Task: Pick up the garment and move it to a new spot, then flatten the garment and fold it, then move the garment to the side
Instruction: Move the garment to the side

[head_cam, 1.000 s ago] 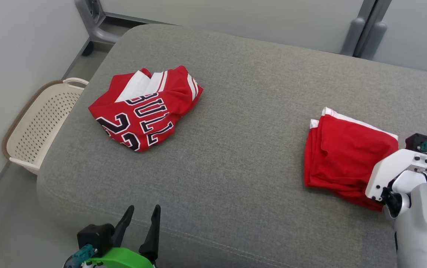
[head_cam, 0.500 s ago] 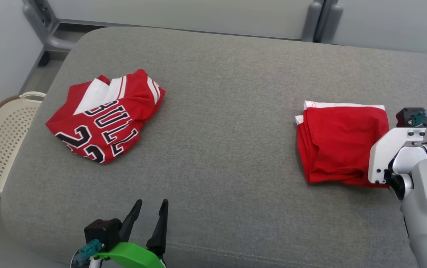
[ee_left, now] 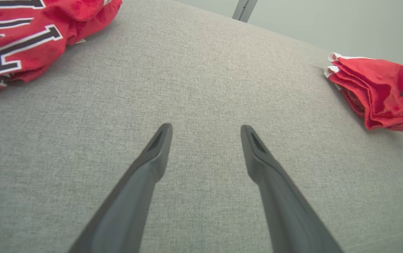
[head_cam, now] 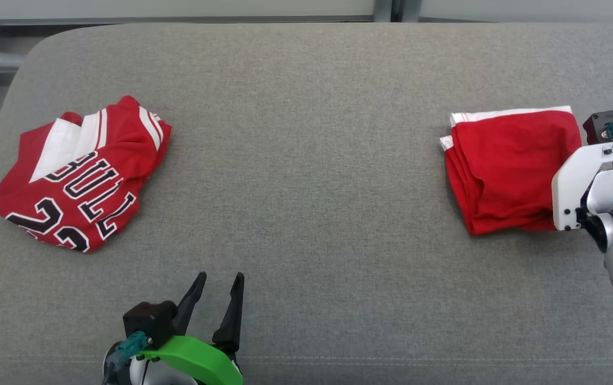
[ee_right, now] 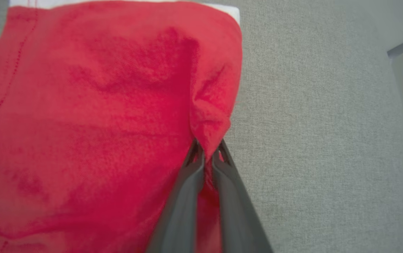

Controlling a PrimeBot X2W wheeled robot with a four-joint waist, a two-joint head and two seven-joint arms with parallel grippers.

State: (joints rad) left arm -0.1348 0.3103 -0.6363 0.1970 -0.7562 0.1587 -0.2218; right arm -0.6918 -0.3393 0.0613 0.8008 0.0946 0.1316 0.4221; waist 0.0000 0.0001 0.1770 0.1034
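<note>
Inspection was referenced to the grey cushion [head_cam: 306, 133]. The folded red garment [head_cam: 509, 166] lay near the cushion's right end, with its white-trimmed edge toward the far side and its stacked fold edges facing the cushion's middle. The right end effector [ee_right: 207, 149] was closed on a pinch of the garment's cloth, at the garment's edge toward the cushion's right end. The cloth puckered up between the fingertips. The left end effector [head_cam: 220, 276] stood open and empty above the cushion's near edge, left of centre. A crumpled red jersey [head_cam: 76, 176] with black-and-white lettering lay near the cushion's left end, just inside the rounded edge. Between jersey and garment, the cushion's middle was bare grey fabric from the near seam to the far edge.
</note>
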